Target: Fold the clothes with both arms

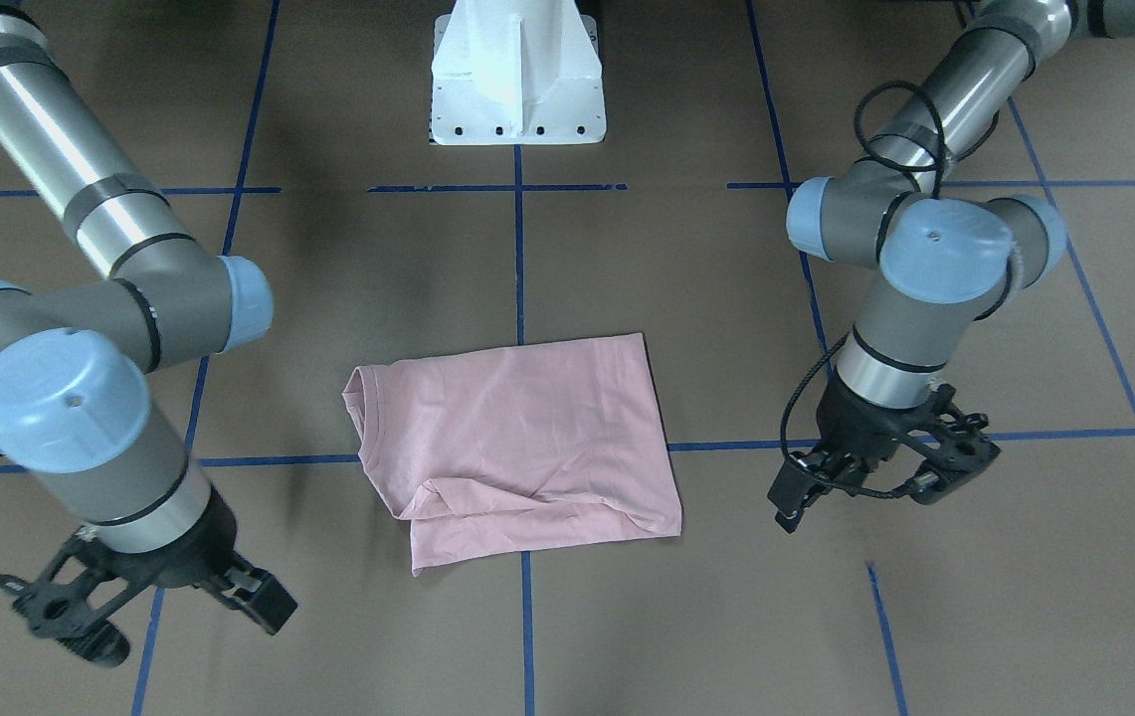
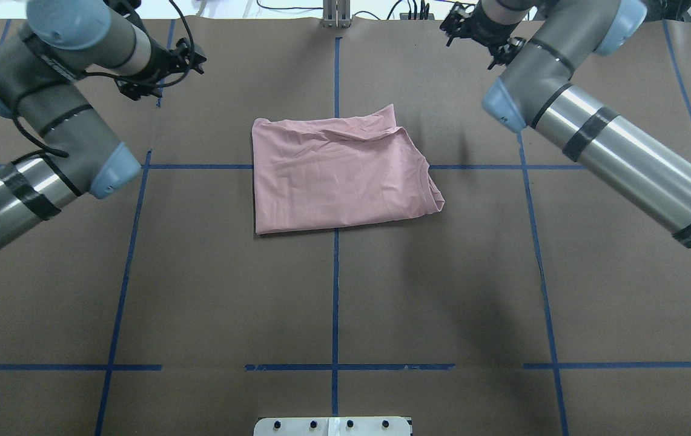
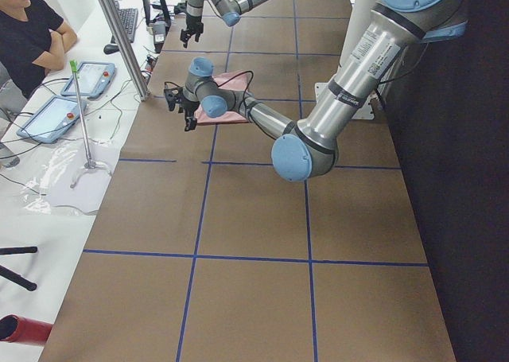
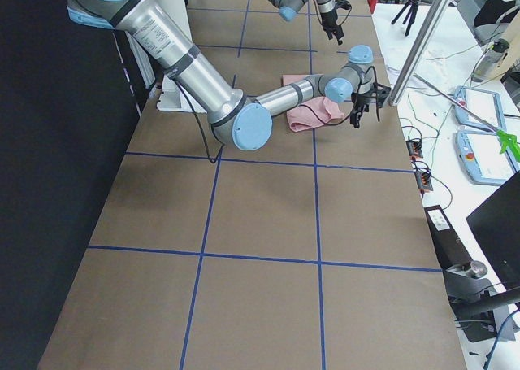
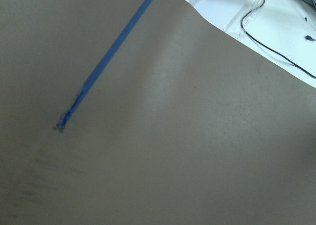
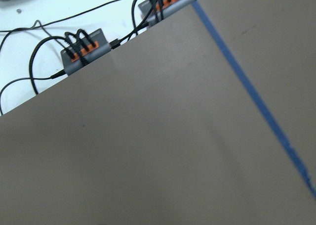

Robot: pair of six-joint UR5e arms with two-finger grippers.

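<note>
The pale pink T-shirt (image 2: 339, 175) lies folded into a rough rectangle at the middle of the brown table, its ribbed collar (image 2: 429, 181) toward my right. The print is hidden. It also shows in the front-facing view (image 1: 517, 438). My left gripper (image 1: 880, 487) hovers beside the shirt's left side, apart from it, open and empty; it also shows in the overhead view (image 2: 160, 72). My right gripper (image 1: 169, 622) hovers off the shirt's right far corner, open and empty; it also shows in the overhead view (image 2: 479, 33). The wrist views show blue tape on the table and cables past its edge.
The white pedestal base (image 1: 517, 80) stands at the robot's side of the table. Blue tape lines (image 2: 335, 290) grid the brown surface. Power strips with cables (image 6: 81, 49) lie past the far table edge. An operator (image 3: 32, 36) sits beyond that edge.
</note>
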